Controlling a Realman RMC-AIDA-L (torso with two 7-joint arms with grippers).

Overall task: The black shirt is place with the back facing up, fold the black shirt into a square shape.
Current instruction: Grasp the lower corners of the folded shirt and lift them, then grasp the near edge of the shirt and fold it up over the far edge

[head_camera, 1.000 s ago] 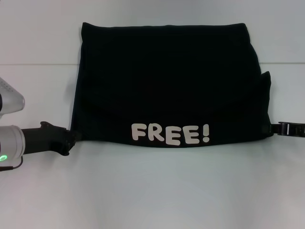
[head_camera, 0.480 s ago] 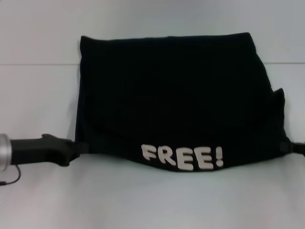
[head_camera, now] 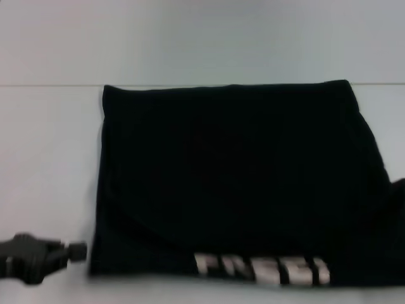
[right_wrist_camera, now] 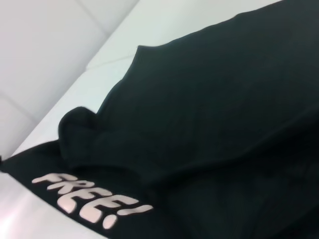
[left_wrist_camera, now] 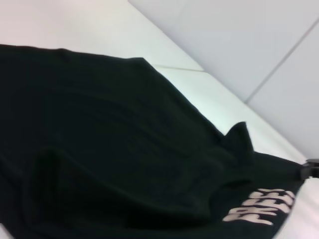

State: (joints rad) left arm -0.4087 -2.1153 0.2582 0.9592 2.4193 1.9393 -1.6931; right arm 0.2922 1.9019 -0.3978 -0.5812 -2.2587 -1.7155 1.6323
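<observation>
One garment: the black shirt (head_camera: 234,183), folded into a wide block on the white table (head_camera: 44,158).
Long axis: runs 9 to 3 o'clock in the head view.
Facing: white lettering (head_camera: 262,270) along the 6 o'clock edge.
Left gripper (head_camera: 76,251): at the shirt's 8 o'clock corner, just beside the cloth; grip cannot be told.
Right gripper: out of the head view.

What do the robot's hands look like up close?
Little shows. The left gripper at the near left corner of the black shirt is matte black, a chunky body narrowing to a small stubby tip. A small black piece at the shirt's far corner in the left wrist view is probably the right gripper.
</observation>
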